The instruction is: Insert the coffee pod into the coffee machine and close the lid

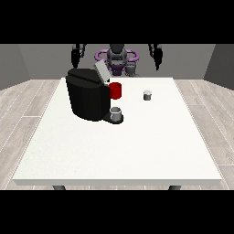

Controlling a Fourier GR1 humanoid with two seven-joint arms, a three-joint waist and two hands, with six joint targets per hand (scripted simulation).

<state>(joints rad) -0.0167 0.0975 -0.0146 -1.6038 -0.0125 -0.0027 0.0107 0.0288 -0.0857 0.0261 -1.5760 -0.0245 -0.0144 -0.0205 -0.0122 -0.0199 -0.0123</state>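
So the pod [147,95] is sitting on the white table [119,151], well apart from the black coffee machine [87,96], whose lid [101,72] is standing open, with a red cup [115,90] beside it and a grey cup [116,113] on its tray. Both robot hands are hanging up by the robot, the one at the view's left [77,55] and the one at the view's right [156,55], holding nothing; can't tell how their fingers are lying.

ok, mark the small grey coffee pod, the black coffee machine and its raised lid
small grey coffee pod [147,95], front view, side wall
black coffee machine [86,99], front view, body front
raised grey lid [101,71], front view, flap middle
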